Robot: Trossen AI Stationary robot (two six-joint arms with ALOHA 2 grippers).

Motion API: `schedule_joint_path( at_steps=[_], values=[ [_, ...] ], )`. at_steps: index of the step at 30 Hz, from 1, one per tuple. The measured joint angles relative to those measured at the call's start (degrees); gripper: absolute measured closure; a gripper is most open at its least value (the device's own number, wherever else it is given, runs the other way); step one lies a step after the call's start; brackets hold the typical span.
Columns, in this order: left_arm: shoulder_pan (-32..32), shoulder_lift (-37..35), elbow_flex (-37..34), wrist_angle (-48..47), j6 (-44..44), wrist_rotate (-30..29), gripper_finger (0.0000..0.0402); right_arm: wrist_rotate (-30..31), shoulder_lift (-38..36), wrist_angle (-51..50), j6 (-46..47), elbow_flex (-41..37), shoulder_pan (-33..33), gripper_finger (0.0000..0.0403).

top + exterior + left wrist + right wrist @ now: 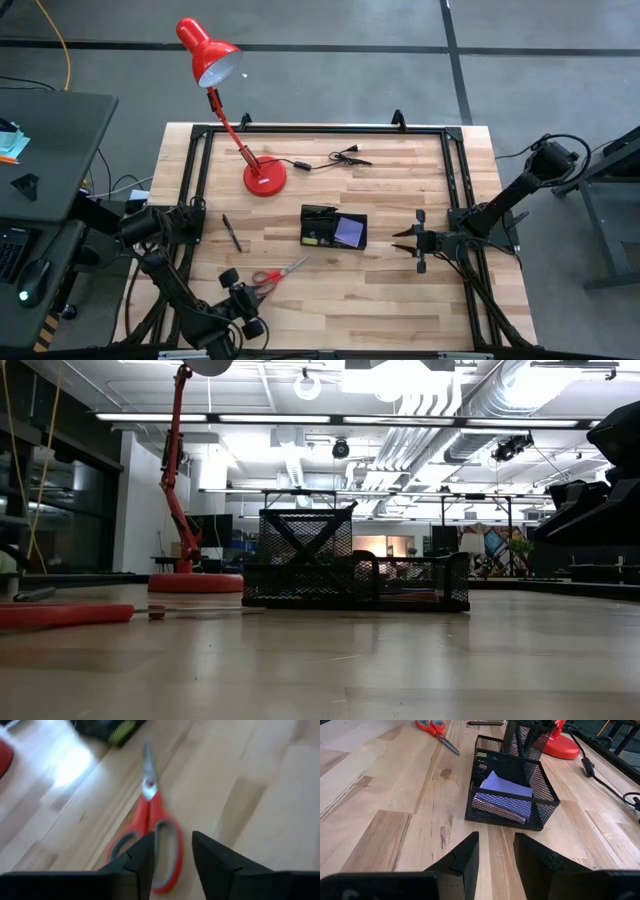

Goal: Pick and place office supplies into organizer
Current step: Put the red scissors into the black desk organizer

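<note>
Red-handled scissors (276,273) lie flat on the wooden table, blades toward the organizer (333,228). My left gripper (172,847) hovers open above their handles (150,845), near the table's front left (243,292); no contact shows. The black mesh organizer (512,790) holds a purple sticky pad (506,795) in its low compartment. A loose black pen (231,232) lies left of the organizer. My right gripper (413,240) waits open to the organizer's right, its fingers (465,857) pointing at it with nothing between them.
A red desk lamp stands on its round base (265,178) at the far left centre, with a black cable and plug (345,157) beside it. A black frame (320,130) rims the table. Bare wood lies between the organizer and the near edge.
</note>
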Motion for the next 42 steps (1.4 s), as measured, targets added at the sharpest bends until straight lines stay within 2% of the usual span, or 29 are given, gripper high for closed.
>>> schedule_joint_path(
  at_steps=[4,11,19,25,30,35,42],
  values=[
    [0.8,0.0,-0.6,-2.7,-1.5,4.8,0.0257,0.0,0.0,0.0,0.0,0.0,0.0,0.0288],
    [1.6,0.0,-2.9,-3.8,-1.0,5.3,0.0253,0.0,0.0,0.0,0.0,0.0,0.0,0.0288],
    [1.5,-0.1,-5.0,-0.4,-1.7,7.0,0.0249,0.0,0.0,0.0,0.0,0.0,0.0,0.0288],
    [0.7,-4.7,-5.5,0.5,-0.8,4.4,0.0241,0.0,0.0,0.0,0.0,0.0,0.0,0.0288],
    [-1.4,-11.4,-11.7,10.6,2.9,0.8,0.0239,0.0,0.0,-0.6,0.0,0.0,0.0,0.0288],
    [-2.5,-20.2,-24.7,30.1,9.0,0.2,0.0238,0.0,0.0,-0.9,0.0,0.0,0.0,0.0288],
    [0.1,-33.0,-41.4,49.2,20.1,7.0,0.0238,0.0,0.0,-1.7,0.0,0.0,0.0,0.0288]
  ],
)
